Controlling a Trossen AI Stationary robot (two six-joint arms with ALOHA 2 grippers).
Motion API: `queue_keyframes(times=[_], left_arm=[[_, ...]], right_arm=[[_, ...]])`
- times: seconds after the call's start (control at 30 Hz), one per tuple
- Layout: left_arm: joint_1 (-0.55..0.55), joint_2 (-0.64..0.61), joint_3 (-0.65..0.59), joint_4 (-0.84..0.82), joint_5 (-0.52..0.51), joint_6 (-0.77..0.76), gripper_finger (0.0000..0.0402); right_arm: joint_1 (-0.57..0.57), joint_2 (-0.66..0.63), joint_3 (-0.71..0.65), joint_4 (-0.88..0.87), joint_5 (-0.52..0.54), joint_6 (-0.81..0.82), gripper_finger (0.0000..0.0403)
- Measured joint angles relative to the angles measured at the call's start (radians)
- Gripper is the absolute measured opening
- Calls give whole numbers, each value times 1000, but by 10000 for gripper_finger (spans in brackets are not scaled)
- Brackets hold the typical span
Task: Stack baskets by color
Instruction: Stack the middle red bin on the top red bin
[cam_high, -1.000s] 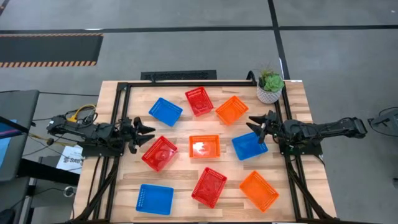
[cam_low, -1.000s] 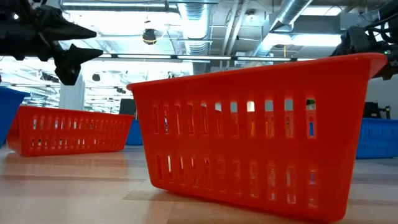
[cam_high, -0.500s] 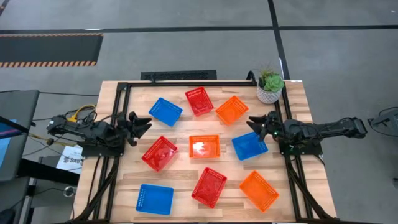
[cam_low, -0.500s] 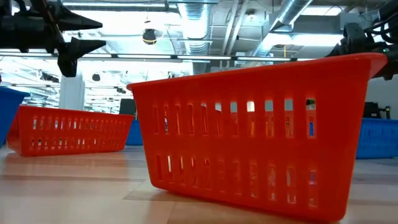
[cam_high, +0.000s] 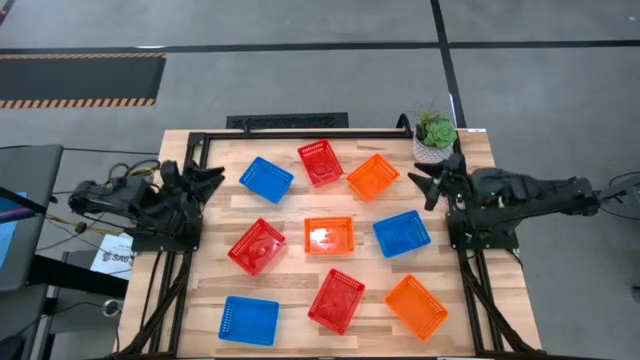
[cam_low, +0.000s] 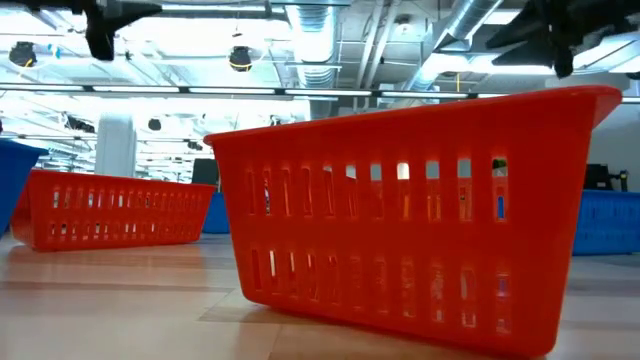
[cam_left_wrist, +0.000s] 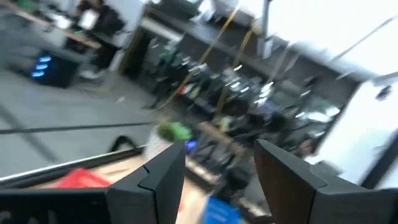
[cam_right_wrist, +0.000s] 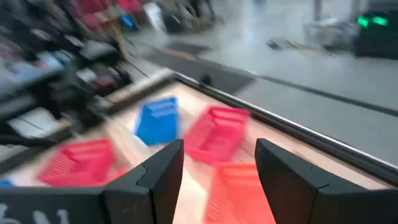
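Three blue, three red and three orange baskets lie singly, bottoms down, on the wooden table. The far row is blue, red, orange. The middle row is red, orange, blue. The near row is blue, red, orange. My left gripper hovers open at the table's left edge, raised above the baskets. My right gripper hovers open at the right edge. Neither has anything between its fingers.
A white pot with a green plant stands at the far right corner, close behind my right gripper. A black frame runs along the table's left, far and right edges. Bare wood shows in the gaps between the baskets.
Both grippers have risen, as the low view shows, and have gone toward the table's far edge. The left one has also drawn back toward the left edge, away from the middle red basket. The right one has left the middle blue basket. No basket has moved.
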Motion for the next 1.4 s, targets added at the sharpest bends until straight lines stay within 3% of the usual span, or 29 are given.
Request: queue_keyframes(times=[0.2, 0.27, 0.4, 0.57, 0.83, 0.97, 1.17, 1.4], left_arm=[[1, 203, 266, -542, -118, -306, 180], [4, 275, 328, -709, -78, -441, 180], [22, 388, 387, -949, 101, -602, 180], [27, 478, 390, -998, 242, -650, 180], [27, 553, 390, -996, 236, -609, 180], [24, 553, 390, -996, 247, -596, 180], [24, 549, 390, -1021, 256, -596, 180], [24, 549, 390, -1025, 246, -577, 180]], right_arm=[[-73, 291, 229, -159, 50, 81, 224], [-107, 394, 289, -160, 6, 83, 224], [-159, 593, 403, -160, -150, 97, 224], [-167, 794, 516, -161, -219, 96, 224], [-176, 1015, 689, -160, -293, 40, 224], [-165, 1083, 761, -170, -348, 36, 224], [-134, 1140, 805, -181, -349, 14, 224], [-68, 1238, 812, 21, -413, -47, 224]])
